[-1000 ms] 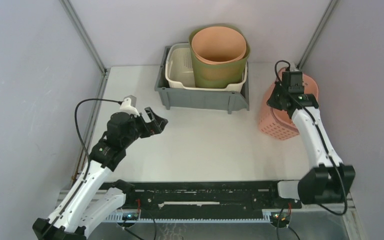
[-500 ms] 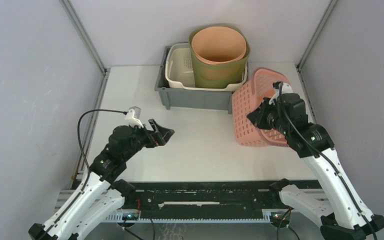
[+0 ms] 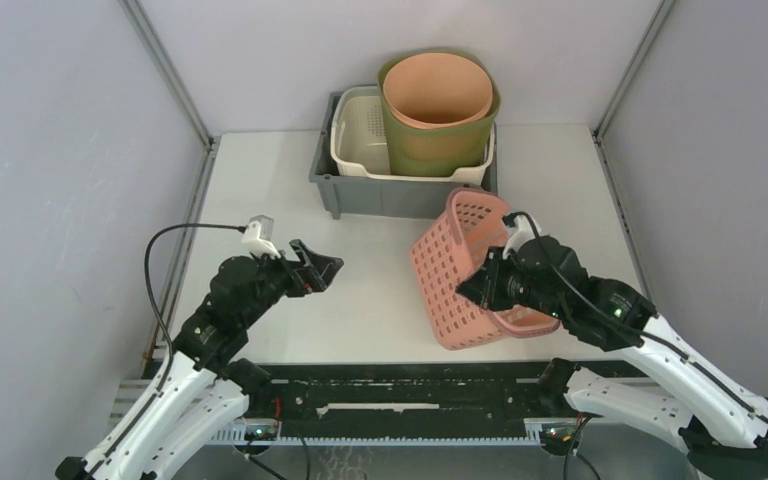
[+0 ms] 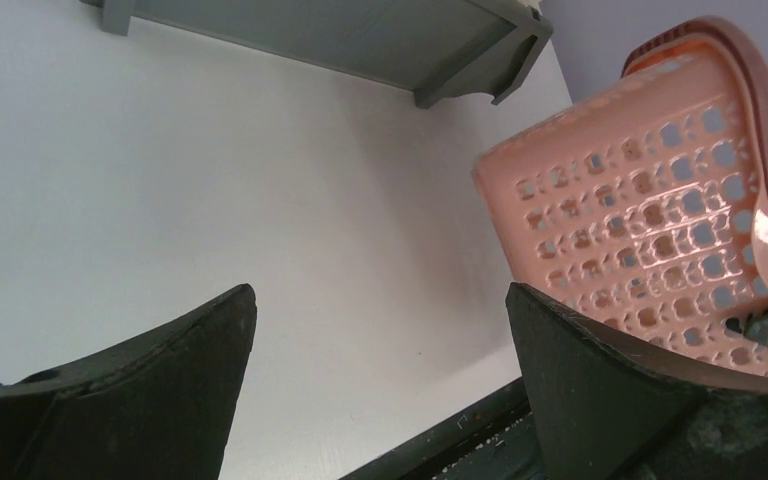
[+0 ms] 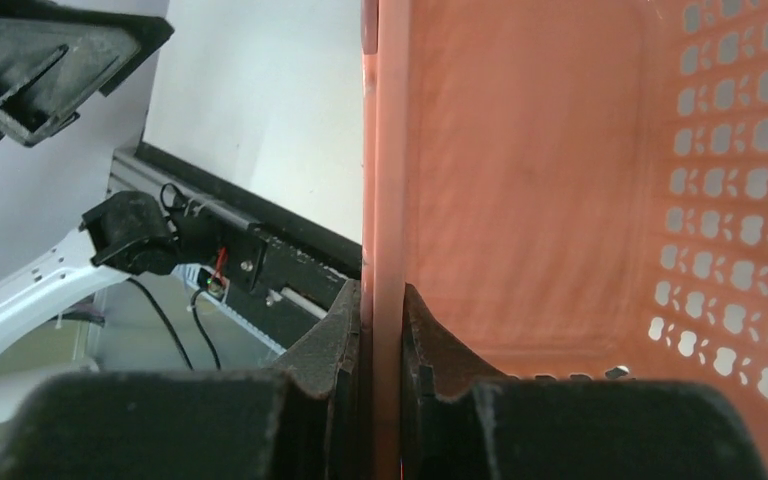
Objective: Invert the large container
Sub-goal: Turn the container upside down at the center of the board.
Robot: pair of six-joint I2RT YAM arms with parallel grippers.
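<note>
The large container is a pink perforated basket (image 3: 448, 268), tipped on its side at the front of the table, right of centre. Its base faces left and its mouth faces my right arm. My right gripper (image 3: 487, 286) is shut on the basket's rim, and in the right wrist view the fingers (image 5: 382, 300) pinch the thin pink wall (image 5: 520, 180) from both sides. My left gripper (image 3: 320, 262) hovers open to the left of the basket, apart from it. In the left wrist view its jaws (image 4: 380, 300) stand wide over bare table, with the basket (image 4: 650, 220) to the right.
A grey bin (image 3: 400, 196) at the back holds a white perforated tub (image 3: 360, 135) and a green bucket with an orange one nested inside (image 3: 438, 100). A black rail (image 3: 400, 385) runs along the near edge. Grey walls close in both sides.
My right arm has carried the basket from the far right edge toward the front middle, tipping it over onto its side. The left gripper has shifted slightly and stays open.
</note>
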